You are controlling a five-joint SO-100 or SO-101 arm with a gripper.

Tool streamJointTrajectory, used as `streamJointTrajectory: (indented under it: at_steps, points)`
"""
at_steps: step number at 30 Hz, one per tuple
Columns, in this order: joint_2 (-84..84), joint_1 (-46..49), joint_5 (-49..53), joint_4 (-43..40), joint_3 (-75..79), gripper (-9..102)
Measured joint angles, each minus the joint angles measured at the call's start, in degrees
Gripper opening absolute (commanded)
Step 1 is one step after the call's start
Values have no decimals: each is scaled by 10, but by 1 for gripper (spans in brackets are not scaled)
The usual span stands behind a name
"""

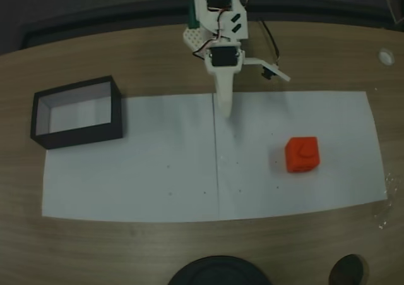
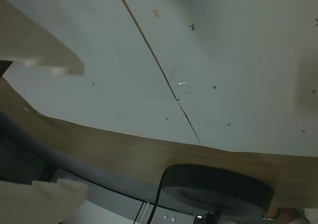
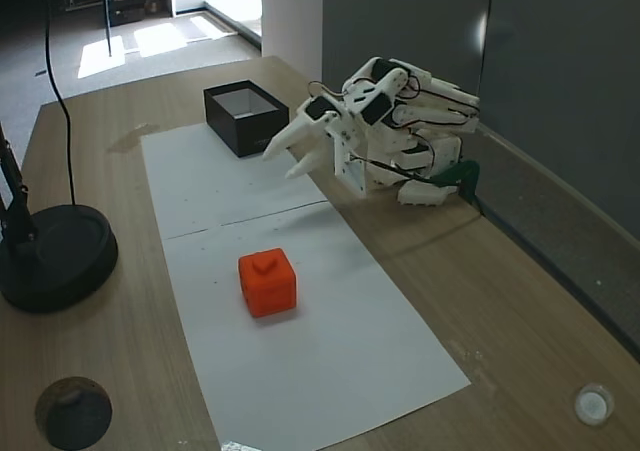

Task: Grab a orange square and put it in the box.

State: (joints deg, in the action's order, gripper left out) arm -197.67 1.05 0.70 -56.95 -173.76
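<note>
The orange square sits on the white paper, untouched, on the right half of the sheet in the fixed view from above. A faint raised mark shows on its top face. In the fixed view from the side it lies near the middle of the paper, with bare sheet on every side of it.

The box stands well apart from the orange square, at the far left end of the paper in the view from above, partly on the sheet and partly on the wooden table. Its walls are black, its inside pale. In the side view it stands at the far end of the sheet.

The gripper hangs above the far edge of the paper, between the box and the orange square, touching neither. Its two white fingers are spread apart with nothing between them. From above, one finger points down over the seam that runs across the middle of the sheet. The arm is folded low at the back edge of the table.

A round black stand base rests on the table beside the paper's near edge, and in the wrist view it shows past the paper's border.
</note>
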Motion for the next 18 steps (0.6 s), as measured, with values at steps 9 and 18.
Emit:
streamJointTrajectory:
  at_steps: [9, 18]
  points:
    - [110, -46, 32, 0, 168, 33]
    - [503, -247, 34, 0, 375, 33]
